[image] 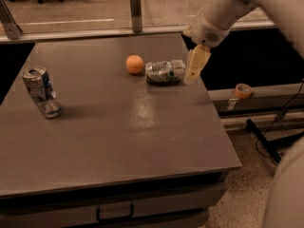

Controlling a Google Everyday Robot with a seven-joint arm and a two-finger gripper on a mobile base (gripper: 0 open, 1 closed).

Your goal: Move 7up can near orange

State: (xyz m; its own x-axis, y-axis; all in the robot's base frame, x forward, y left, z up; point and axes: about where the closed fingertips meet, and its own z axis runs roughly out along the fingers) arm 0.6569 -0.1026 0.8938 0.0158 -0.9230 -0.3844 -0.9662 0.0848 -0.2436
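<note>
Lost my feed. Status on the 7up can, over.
Gripper at right end of 7up can. Can on its side, just right of orange, small gap. Nothing between them; blue-marked can far left.

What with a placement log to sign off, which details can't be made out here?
In the camera view:
The white robot arm: cut off by top and right edges.
Upright silver-and-blue can: label too small to read.
</note>
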